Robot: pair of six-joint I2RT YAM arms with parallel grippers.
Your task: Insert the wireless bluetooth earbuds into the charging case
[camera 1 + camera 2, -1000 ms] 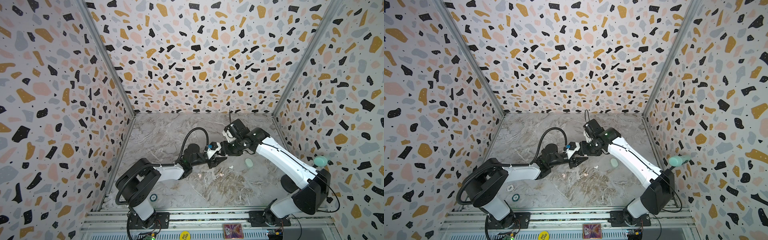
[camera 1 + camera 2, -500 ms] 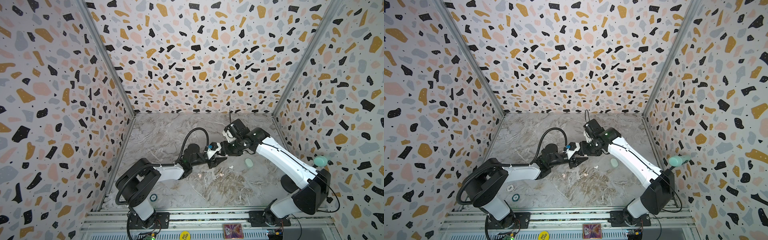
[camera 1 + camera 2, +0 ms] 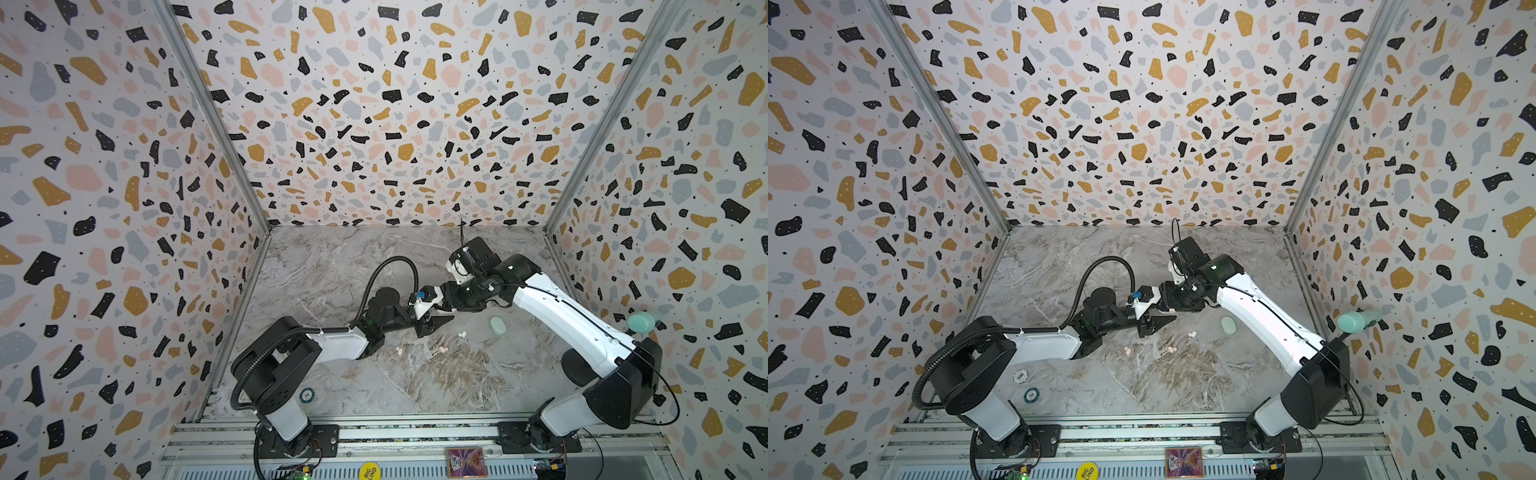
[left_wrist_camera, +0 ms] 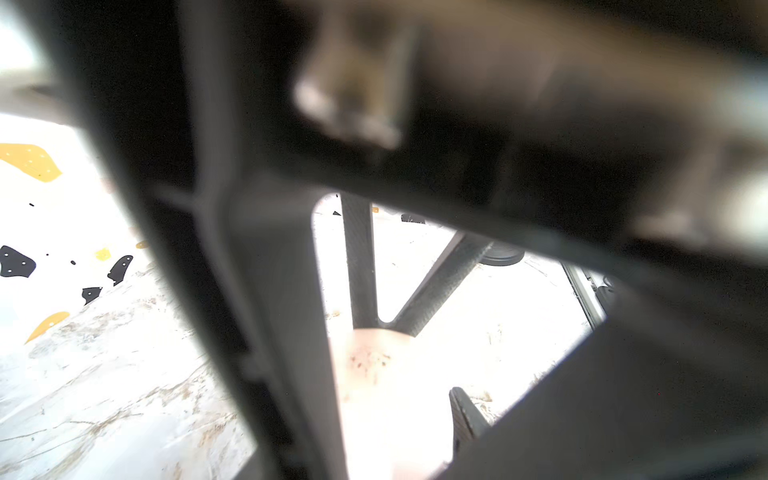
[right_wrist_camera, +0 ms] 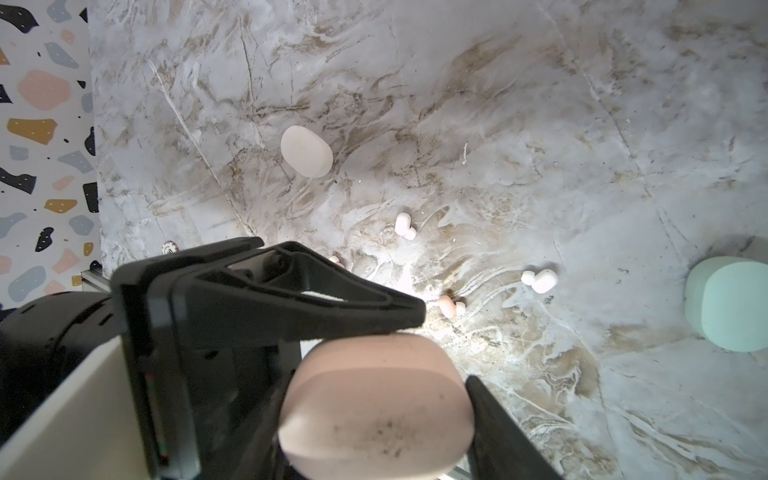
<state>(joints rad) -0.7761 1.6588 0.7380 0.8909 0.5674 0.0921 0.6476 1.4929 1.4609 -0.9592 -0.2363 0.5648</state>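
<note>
Up off the desk (image 3: 374, 266), near the mint case (image 3: 497, 325) but well clear of it: holding the pink case (image 5: 374, 399) aloft, clamped in the right end effector (image 3: 448, 302), a finger on either flank as shown from the left wrist. Looks closed, seam line unbroken. Across its upper edge, laying one black finger of the left end effector (image 3: 438, 323). Partner finger hidden underneath, so cannot tell whether pinching or only resting there.

Down on the desk, lying loose, outside any case: earbuds. Nearest the mint case, a whitish earbud (image 5: 540, 280). Farther from it, a pink earbud (image 5: 451, 306). Farther again, another earbud (image 5: 404, 226), and one more half tucked behind the left finger. Farthest from the mint case, a white case (image 5: 306, 151), shut.

So, by the look of it, working to get that pink lid open before any inserting. Plenty to go wrong. Crowding two end effectors onto one small, smooth, rounded shell: pull unevenly and could squirt it out of the grip, straight down among the loose earbuds, scattering them toward the mint case. Could slide off the lid lip instead of lifting it, given so little to catch. Could knock finger against finger in that tight gap and twist the pink case askew. Later on, could mismatch colours too, with such pale buds looking so alike.
</note>
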